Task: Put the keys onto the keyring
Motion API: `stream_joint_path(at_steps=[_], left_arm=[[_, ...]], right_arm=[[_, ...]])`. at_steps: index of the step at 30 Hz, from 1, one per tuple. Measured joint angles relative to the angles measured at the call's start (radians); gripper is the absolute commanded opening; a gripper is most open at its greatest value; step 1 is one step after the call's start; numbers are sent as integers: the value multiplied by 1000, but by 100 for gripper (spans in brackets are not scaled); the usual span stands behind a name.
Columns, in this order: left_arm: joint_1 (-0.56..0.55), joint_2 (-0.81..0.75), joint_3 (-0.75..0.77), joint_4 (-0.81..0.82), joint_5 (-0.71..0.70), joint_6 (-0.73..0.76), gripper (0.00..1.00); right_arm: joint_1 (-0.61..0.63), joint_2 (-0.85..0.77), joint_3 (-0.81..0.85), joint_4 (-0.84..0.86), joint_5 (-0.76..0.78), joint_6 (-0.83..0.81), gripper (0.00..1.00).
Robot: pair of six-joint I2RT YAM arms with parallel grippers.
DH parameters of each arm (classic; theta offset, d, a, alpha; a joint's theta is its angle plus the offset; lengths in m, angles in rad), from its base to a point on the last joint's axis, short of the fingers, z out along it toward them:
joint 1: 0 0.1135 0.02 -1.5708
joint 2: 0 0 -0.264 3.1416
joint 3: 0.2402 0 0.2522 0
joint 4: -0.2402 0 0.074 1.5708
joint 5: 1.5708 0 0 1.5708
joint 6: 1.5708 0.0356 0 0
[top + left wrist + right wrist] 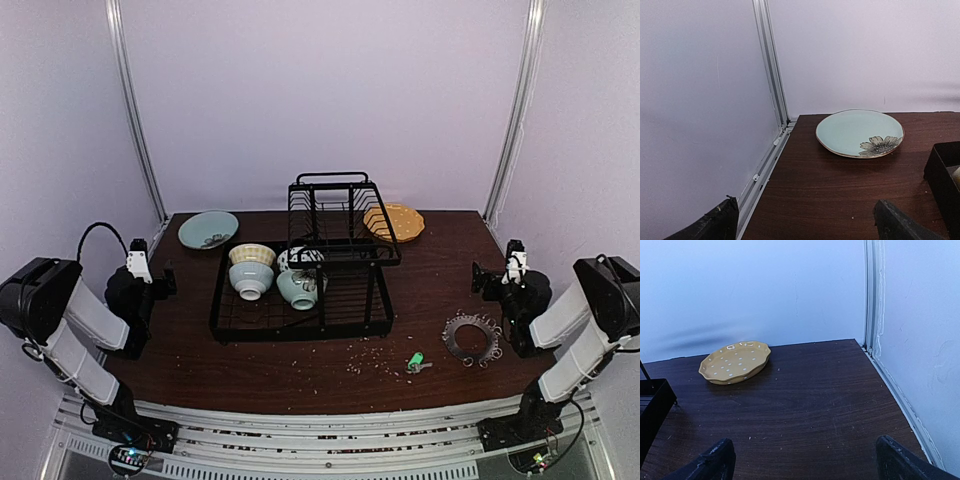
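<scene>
A tiny key (414,361) with a bright green head lies on the dark wooden table near the front edge, right of centre. Just right of it lies the keyring (472,338), a flat dark ring fringed with small silvery loops. My right gripper (483,279) hovers open behind the keyring, close to the right wall; in the right wrist view its gripper (802,465) has only bare table between the fingers. My left gripper (163,279) stands open at the table's left side, far from both things. The left wrist view shows this gripper (805,226) empty. Neither wrist view shows the key or keyring.
A black wire dish rack (300,333) holding bowls (251,268) fills the table's middle. A pale teal flower plate (208,229) (860,132) lies back left, a yellow dotted dish (394,222) (735,361) back right. Pale crumbs (350,362) are scattered in front of the rack. Walls with metal rails close in both sides.
</scene>
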Motion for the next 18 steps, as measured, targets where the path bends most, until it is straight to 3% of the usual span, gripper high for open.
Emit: stream_joint_path(at_steps=[3, 10, 18], left_arm=[[0, 0, 0, 0, 0, 0, 98], [0, 0, 1, 2, 0, 0, 98], [0, -16, 12, -34, 23, 13, 98]], right_arm=[[0, -37, 0, -30, 31, 10, 100], [-5, -360, 32, -223, 91, 62, 100], [-5, -544, 66, -409, 15, 164, 100]])
